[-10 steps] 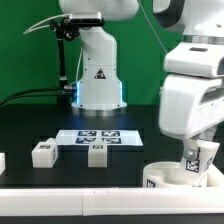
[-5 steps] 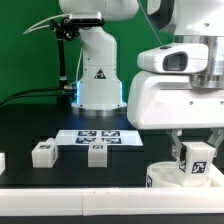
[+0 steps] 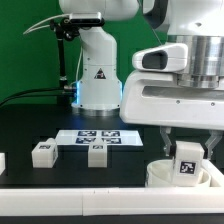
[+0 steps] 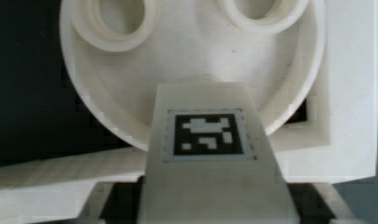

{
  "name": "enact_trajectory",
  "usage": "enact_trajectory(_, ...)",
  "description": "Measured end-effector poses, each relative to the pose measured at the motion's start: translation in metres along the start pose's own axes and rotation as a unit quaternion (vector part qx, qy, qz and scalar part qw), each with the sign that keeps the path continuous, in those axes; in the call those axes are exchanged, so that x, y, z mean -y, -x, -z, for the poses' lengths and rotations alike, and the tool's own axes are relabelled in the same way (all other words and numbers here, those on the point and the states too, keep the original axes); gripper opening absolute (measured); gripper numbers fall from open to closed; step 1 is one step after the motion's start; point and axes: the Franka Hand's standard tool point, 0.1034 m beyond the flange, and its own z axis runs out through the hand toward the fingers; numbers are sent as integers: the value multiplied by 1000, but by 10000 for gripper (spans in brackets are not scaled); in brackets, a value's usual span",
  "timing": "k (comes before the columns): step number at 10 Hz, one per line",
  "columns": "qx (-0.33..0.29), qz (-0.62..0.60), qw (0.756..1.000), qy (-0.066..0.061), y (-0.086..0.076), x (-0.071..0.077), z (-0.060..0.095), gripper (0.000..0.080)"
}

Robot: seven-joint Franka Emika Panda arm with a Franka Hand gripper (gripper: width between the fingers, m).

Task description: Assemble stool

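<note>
White plastic stool kit: first leg held at the seat

Item 1, seat (image 3: 160, 178): thick round disc, flat on the black surface (image 3: 30, 125), at the exterior view's right near the front edge. In the wrist view two sockets (image 4: 115, 15) show, both unfilled.

Item 2, held leg (image 3: 188, 162): small tagged block, gripped by its sides in the pincer (image 3: 188, 150), whose jaws stand at middling width. It is held upright at the seat; contact cannot be told.

Items 3 and 4, first loose leg (image 3: 42, 152) and second loose leg (image 3: 97, 153): lying on the surface, well apart from the seat, in front of the marker board (image 3: 95, 137).

Step, as judged: fitting the first leg; no leg appears fitted yet.

Next move, as judged: keep turning the leg to screw it into its socket, then let go
</note>
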Motion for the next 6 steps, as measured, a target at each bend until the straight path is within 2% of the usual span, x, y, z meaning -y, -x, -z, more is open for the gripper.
enact_trajectory(2,-5,-142,990,2,-2,-8,1,337)
enact_trajectory(4,-15,-310,951,-2,0,-22,-1,337)
enact_trajectory(6,-7,-376,927,2,2,-28,-1,337)
